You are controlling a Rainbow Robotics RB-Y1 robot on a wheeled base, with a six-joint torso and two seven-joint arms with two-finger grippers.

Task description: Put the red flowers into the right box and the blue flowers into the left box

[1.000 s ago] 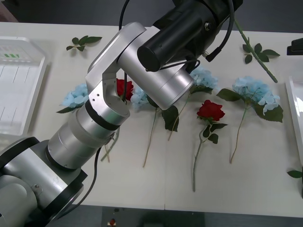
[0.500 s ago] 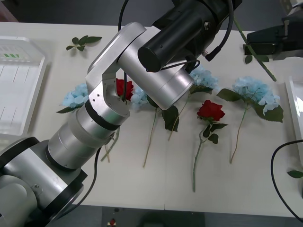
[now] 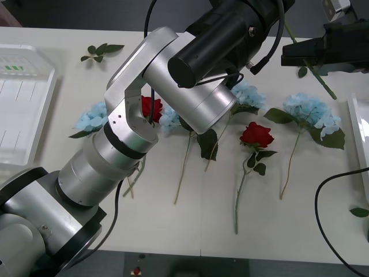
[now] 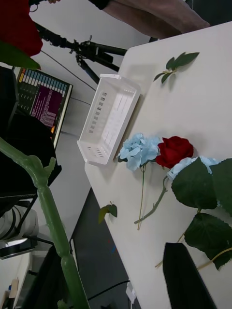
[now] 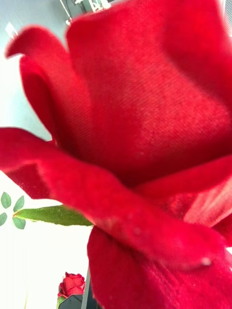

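Two sets of jaws, and I can read neither. The right gripper (image 3: 300, 55) comes in from the far right edge of the table (image 3: 173, 231), right against the long green stem of one of the red flowers (image 3: 320, 81), but whether it has closed on that stem I cannot tell. In the right wrist view the same stem (image 4: 48, 217) runs very close past the camera. The left arm (image 3: 161, 86) reaches up across the middle of the table to its far side; how its jaws stand I cannot tell either. The rose's deep-red head (image 5: 145, 120) sits right in front of my left wrist camera.

Outward from there, the other two red flowers lie flat on the table, one (image 3: 256, 134) right of centre and one (image 3: 151, 107) partly behind the left arm. The blue flowers lie in the same row: one (image 3: 311, 109) far right, one (image 3: 248, 92) mid-table, one (image 3: 169, 118) touching the hidden rose, one (image 3: 92, 118) out to the left. The left box (image 3: 29, 98) sits at the left edge and the right box (image 3: 354, 133) shows just its rim at the right edge. Loose leaf sprigs lie near the far left (image 3: 101, 51) and near right (image 3: 358, 212).
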